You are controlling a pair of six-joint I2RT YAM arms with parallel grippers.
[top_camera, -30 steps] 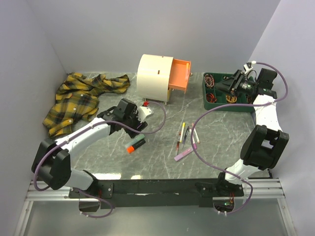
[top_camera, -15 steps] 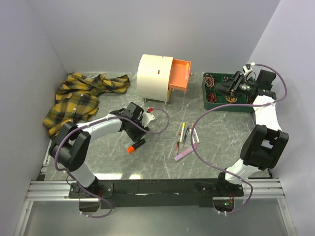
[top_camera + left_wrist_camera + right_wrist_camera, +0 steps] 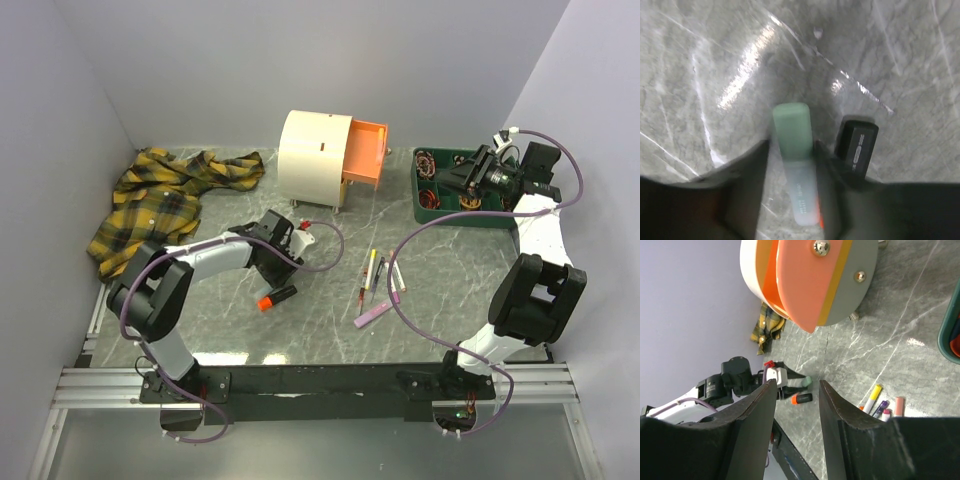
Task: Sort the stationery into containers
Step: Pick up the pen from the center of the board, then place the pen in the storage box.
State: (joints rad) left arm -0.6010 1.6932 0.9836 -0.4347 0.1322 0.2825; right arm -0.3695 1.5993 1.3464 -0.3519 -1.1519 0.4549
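A green highlighter lies on the table between the fingers of my left gripper. The right finger touches it and a narrow gap shows at the left finger. A black-and-red highlighter lies just outside the right finger, and also shows under my left gripper as the black-and-red highlighter. My right gripper hangs open and empty over the dark green tray. The cream cabinet has its orange drawer pulled out. Thin pens and a pink highlighter lie mid-table.
A yellow-black plaid cloth is bunched at the back left. The tray's compartments hold coiled bands. The left arm's cable loops between the cabinet and the pens. Walls close in the table on three sides.
My left gripper has moved right and toward the near edge, down over the green highlighter, and its jaws have narrowed around it. The right arm has not moved.
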